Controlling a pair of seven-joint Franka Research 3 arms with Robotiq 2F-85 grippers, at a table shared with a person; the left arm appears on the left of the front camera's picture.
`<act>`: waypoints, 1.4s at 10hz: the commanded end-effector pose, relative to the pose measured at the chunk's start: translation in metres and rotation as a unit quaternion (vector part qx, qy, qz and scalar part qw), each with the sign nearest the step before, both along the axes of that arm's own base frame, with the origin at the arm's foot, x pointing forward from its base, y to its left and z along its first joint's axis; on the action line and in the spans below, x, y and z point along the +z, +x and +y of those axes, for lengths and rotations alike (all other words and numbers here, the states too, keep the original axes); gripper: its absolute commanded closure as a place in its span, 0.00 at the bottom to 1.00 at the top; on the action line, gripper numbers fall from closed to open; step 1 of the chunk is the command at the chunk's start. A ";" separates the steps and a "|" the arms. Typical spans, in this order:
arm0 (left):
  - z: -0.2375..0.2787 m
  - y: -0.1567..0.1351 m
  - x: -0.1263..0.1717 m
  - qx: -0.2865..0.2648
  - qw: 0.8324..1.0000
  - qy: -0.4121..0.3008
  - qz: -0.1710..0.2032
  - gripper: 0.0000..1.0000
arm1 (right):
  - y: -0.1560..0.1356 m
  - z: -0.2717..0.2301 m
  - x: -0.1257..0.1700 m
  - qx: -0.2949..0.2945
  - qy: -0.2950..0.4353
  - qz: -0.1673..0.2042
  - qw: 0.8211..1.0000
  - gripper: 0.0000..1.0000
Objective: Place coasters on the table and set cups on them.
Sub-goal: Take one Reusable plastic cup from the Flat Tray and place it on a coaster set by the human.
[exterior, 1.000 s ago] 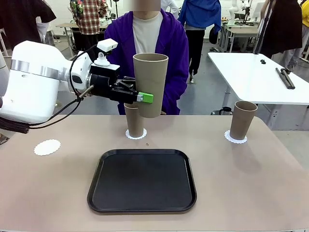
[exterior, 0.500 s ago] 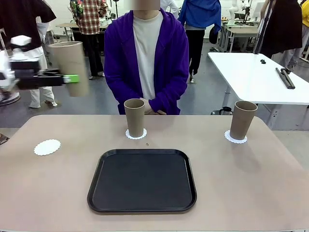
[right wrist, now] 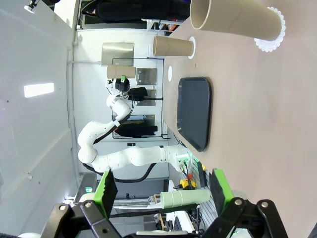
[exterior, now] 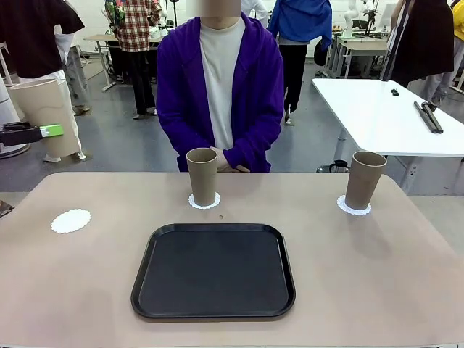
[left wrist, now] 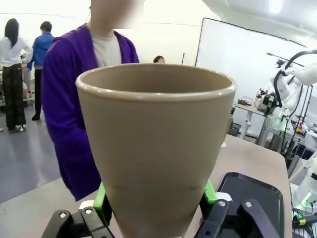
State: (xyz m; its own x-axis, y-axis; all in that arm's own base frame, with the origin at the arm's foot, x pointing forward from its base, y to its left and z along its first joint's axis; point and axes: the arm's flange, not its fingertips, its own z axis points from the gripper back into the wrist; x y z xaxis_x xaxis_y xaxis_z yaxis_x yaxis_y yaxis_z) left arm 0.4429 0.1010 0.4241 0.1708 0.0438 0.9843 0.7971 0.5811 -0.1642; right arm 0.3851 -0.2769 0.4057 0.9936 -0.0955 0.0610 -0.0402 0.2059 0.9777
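At the far left edge of the front view the left gripper [exterior: 32, 133] was clamped on a tan cup [exterior: 46, 118], green pads pressed to its lower sides, carrying it upright in the air out past the table [exterior: 377, 290]'s left corner. The left wrist view gave the same grip close up: the cup [left wrist: 156, 144] stood between the two fingers [left wrist: 101, 203], and its plain wall carried no print or label.

Below and to the right of that gripper, a bare lacy coaster [exterior: 71, 220] lay on the left part of the table, near the edge, with open tabletop all around it. Further right sat the black tray [exterior: 214, 270], close to the near edge, unmarked. Beyond the tray a second cup [exterior: 202, 176] stood on its coaster [exterior: 204, 201], just before the person in the purple jacket [exterior: 221, 87]. Far to the right, well apart from the held cup, a third cup [exterior: 364, 180] stood on a coaster [exterior: 354, 207] near the far right corner, with free surface around.

In the right wrist view the right gripper [right wrist: 161, 191] hung spread wide and empty, that last cup [right wrist: 235, 20] ahead of its fingers.
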 end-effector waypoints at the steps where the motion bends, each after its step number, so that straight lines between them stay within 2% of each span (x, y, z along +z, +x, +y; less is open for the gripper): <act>1: 0.005 -0.009 0.004 0.013 1.000 0.014 -0.010 0.16 | 0.001 0.000 0.001 -0.003 0.001 0.000 1.000 0.00; 6: 0.031 -0.029 0.014 0.008 0.998 0.059 0.006 0.16 | 0.001 0.000 0.001 -0.003 0.001 0.000 1.000 0.00; 8: 0.008 -0.039 0.024 -0.018 0.998 0.056 -0.012 0.16 | 0.001 0.000 0.001 -0.003 0.001 0.000 1.000 0.00; 9: 0.031 -0.023 0.011 0.004 0.998 0.059 -0.001 0.16 | 0.001 0.000 0.001 -0.003 0.001 0.000 1.000 0.00; 14: 0.031 -0.023 0.011 0.004 0.998 0.059 -0.001 0.16 | 0.001 0.000 0.001 -0.003 0.001 0.000 1.000 0.00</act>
State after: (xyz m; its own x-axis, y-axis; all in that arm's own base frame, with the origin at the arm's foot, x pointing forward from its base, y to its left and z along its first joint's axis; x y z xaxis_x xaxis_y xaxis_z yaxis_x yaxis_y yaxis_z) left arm 0.4184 0.1287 0.4312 0.1775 -0.0688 0.9817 0.7952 0.5977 -0.1019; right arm 0.3851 -0.2768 0.4057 0.9936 -0.0954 0.0610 -0.0403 0.2059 0.9777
